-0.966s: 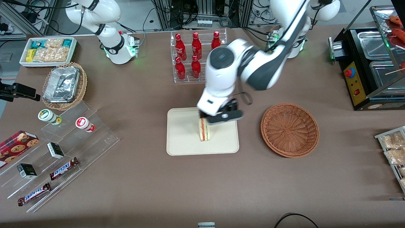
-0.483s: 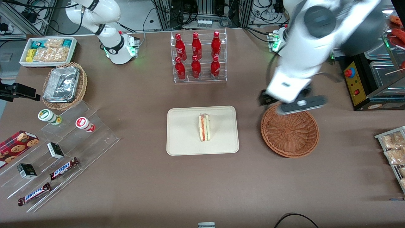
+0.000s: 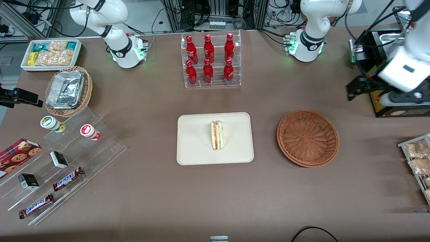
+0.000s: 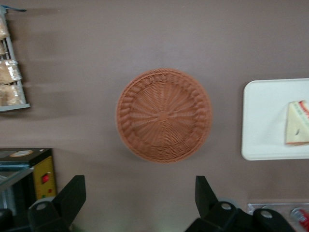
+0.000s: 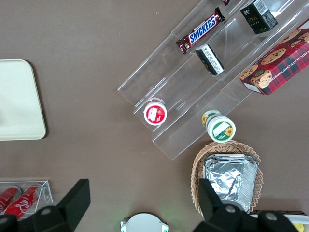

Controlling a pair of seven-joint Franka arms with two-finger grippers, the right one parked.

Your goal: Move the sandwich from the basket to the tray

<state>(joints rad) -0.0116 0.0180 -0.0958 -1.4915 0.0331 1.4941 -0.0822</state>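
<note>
The sandwich [image 3: 217,135] stands on its edge on the cream tray [image 3: 195,148], its orange and green filling showing; nothing touches it. The reddish-brown wicker basket [image 3: 307,137] beside the tray holds nothing. My gripper [image 3: 357,88] hangs high toward the working arm's end of the table, next to the black food warmer, farther from the front camera than the basket. In the left wrist view the gripper [image 4: 139,193] is open with nothing between its fingers, and I look down on the basket [image 4: 163,114], the tray [image 4: 265,121] and the sandwich [image 4: 297,129].
A clear rack of red bottles [image 3: 210,60] stands farther from the front camera than the tray. The black food warmer [image 3: 393,67] and a rack of snack bags [image 3: 418,158] sit at the working arm's end. Acrylic steps with snacks [image 3: 67,158] and a tan foil basket [image 3: 69,90] lie toward the parked arm's end.
The gripper let go of the sandwich on the tray, rose, and swung away over the basket to the working arm's end of the table. The sandwich stayed put.
</note>
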